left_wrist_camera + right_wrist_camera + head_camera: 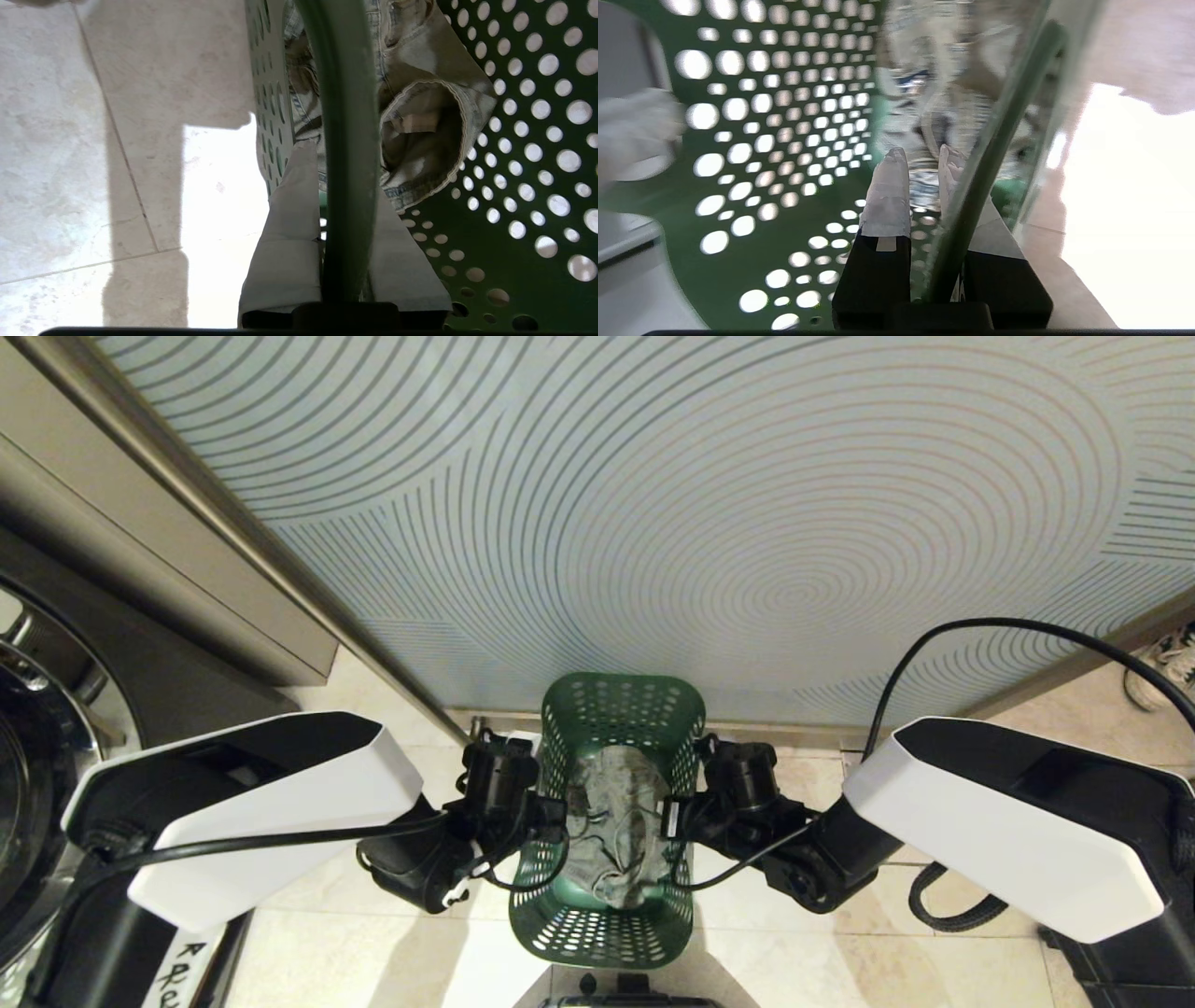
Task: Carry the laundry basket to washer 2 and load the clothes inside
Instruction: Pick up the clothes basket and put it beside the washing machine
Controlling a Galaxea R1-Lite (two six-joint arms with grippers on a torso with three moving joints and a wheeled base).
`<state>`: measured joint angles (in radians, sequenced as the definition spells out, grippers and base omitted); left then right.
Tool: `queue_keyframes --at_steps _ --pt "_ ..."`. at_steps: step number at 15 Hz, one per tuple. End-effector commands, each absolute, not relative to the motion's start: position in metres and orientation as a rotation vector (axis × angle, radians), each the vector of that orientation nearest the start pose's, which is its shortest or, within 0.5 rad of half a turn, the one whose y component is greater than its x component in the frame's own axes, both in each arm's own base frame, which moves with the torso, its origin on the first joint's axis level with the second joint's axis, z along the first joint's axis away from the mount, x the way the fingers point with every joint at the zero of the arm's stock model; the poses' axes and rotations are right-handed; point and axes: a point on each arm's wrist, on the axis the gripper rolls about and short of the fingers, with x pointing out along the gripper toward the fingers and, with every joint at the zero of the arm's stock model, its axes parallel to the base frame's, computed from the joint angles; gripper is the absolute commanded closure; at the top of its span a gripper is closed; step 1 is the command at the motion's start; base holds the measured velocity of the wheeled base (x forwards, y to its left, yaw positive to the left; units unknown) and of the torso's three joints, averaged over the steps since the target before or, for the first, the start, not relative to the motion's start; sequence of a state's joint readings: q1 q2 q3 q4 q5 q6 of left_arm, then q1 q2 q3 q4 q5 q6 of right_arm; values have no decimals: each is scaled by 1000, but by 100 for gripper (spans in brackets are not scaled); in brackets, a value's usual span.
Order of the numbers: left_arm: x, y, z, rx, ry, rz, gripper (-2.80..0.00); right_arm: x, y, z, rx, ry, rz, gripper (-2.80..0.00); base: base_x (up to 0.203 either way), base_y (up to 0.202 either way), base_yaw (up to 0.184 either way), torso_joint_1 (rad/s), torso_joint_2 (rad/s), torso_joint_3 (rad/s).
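Note:
The green laundry basket (607,709) stands on the floor tiles between my two arms, with the clothes (611,821), a pale patterned garment, lying inside. My left gripper (549,814) is at the basket's left side. In the left wrist view its taped fingers (289,224) are shut on a green handle loop (348,116), beside the clothes (420,116). My right gripper (677,814) is at the right side. In the right wrist view that gripper (922,154) holds a green handle loop (999,140) between its fingers (887,196). A dark washer's chrome-ringed door (37,709) shows at far left, number unseen.
A frosted glass wall with ring pattern (700,523) stands just behind the basket, set in a metal frame (233,523). A shoe (1167,663) lies at far right. A black cable (1008,630) loops over my right arm. Pale floor tiles (934,952) lie on both sides.

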<state>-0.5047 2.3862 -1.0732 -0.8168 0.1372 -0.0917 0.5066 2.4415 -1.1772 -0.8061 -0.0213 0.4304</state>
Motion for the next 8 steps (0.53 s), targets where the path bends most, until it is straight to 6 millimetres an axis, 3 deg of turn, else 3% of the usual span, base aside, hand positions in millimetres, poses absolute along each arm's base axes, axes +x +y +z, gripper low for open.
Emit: queue_keyframes --at_steps 1,5,8 --pt "373 -205 7 68 487 -339 0 383 208 -2 273 557 294 0 0 0 0 0 0 0" --pt "372 -205 9 56 484 -337 0 382 208 -1 269 554 289 0 0 0 0 0 0 0" --pt "371 -204 26 45 457 -344 0 383 208 5 273 538 293 0 0 0 0 0 0 0"
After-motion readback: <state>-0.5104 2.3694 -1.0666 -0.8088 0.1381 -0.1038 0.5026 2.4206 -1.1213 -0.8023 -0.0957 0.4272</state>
